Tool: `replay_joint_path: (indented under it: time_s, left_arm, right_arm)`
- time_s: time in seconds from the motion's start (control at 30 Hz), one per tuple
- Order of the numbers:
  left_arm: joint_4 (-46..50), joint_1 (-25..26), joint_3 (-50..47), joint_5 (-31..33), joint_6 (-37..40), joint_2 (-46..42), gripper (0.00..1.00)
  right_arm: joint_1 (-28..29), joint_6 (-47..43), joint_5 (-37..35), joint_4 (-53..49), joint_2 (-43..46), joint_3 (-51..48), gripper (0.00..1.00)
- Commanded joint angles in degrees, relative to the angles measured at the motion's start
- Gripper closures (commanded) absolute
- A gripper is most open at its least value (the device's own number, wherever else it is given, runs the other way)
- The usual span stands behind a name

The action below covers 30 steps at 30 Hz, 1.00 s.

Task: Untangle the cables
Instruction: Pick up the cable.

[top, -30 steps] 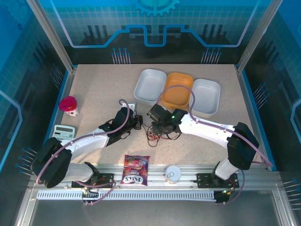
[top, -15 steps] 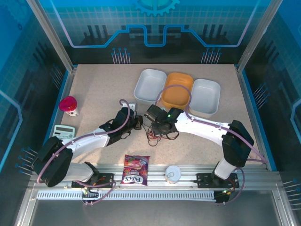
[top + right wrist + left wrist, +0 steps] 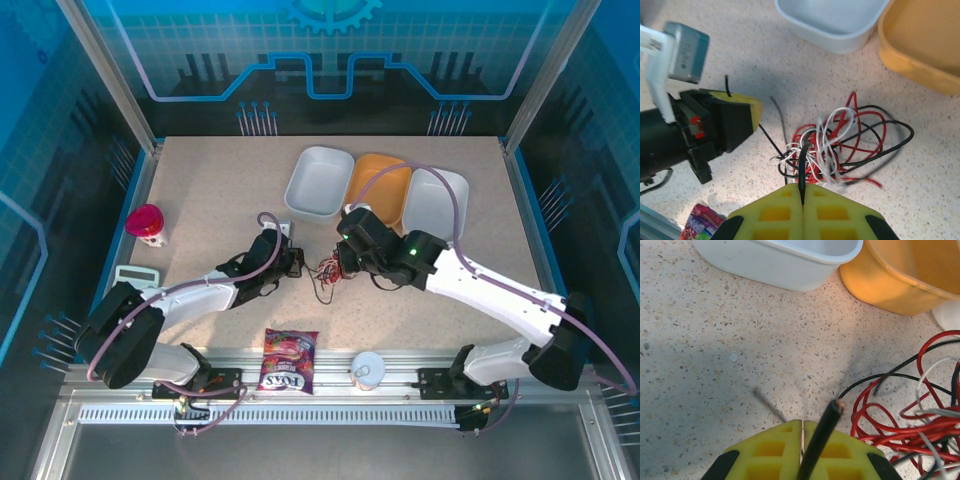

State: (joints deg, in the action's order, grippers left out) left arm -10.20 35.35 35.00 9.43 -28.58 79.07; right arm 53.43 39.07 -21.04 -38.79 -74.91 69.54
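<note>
Left fingers (image 3: 765,452), right fingers (image 3: 767,212) pinch cables (image 3: 832,137) near bins (image 3: 840,41).

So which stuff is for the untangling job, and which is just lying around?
For the job: cables, left end effector, right end effector.
Lying about: orange tub, white tubs, snack bag, calculator, red object, white cup.

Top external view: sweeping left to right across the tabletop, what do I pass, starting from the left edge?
red-topped object → left gripper → cables → orange bin → white bin on the far right
</note>
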Motion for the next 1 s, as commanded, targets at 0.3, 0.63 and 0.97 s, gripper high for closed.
replay_joint_path:
  time_s: [0.3, 0.63, 0.97]
  left_arm:
    - [-0.05, -0.30, 1.55, 2.67, -1.27, 1.00, 1.00]
    - [0.87, -0.29, 1.58, 3.03, -1.46, 1.10, 1.00]
    - [2.20, -0.30, 0.68, 4.68, -0.80, -0.56, 1.00]
  right_arm:
    - [-2.76, -4.90, -1.81, 9.43, 9.92, -2.58, 1.00]
    - [-3.05, -8.97, -2.17, 8.57, 12.31, 0.56, 1.00]
    - [-3.06, -12.48, -4.86, 5.37, 14.48, 4.14, 1.00]
